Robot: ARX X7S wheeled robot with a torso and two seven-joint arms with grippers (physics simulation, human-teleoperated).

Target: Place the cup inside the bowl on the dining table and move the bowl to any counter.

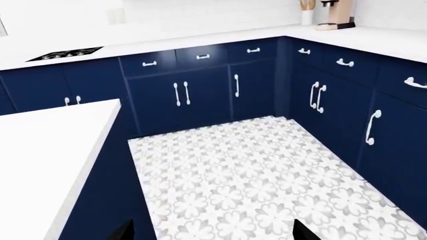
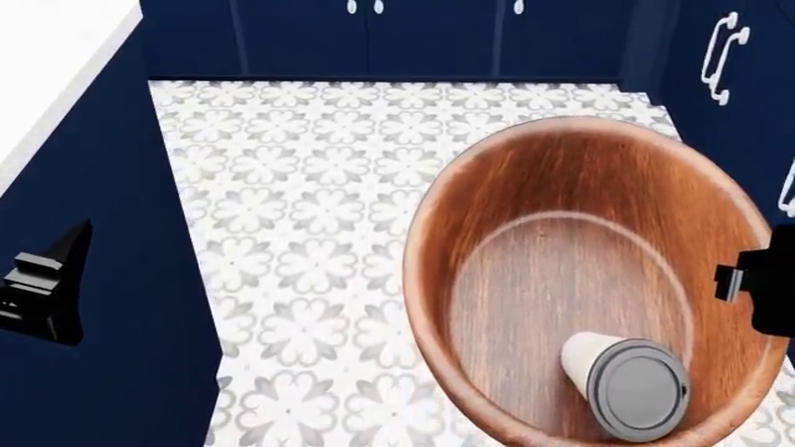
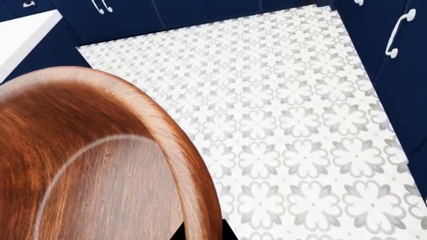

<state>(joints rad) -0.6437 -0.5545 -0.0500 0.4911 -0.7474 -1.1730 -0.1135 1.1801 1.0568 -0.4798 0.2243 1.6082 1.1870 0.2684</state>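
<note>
My right pincer (image 2: 761,289) shows only as a dark block at the 3 o'clock edge of the head view, set against the rim of the bowl (image 2: 584,279). In the right wrist view a dark fingertip (image 3: 200,234) sits at the bowl's rim. I cannot tell from these views whether that pincer is clenched on the rim or merely touching it.

The bowl is held above the patterned floor (image 2: 311,214), clear of any worktop, and fills the 4 o'clock portion of the head view. The cup (image 2: 625,380) lies on its side inside the bowl, resting at the 6 o'clock part of the bowl's bottom, with its dark grey lid (image 2: 639,388) facing up toward the head camera.

My left pincer (image 2: 44,293) appears at 9 o'clock in the head view as a dark shape in front of a navy cabinet side. In the left wrist view its two fingertips (image 1: 303,231) stand apart with nothing between them: released.

The counter (image 1: 200,37) runs along the far wall and turns a corner above navy cabinets (image 1: 200,95). A cooktop (image 1: 65,53) is set into it, and a coffee machine (image 1: 335,14) stands near the corner. A plain white tabletop (image 1: 40,150) lies beside the floor.
</note>
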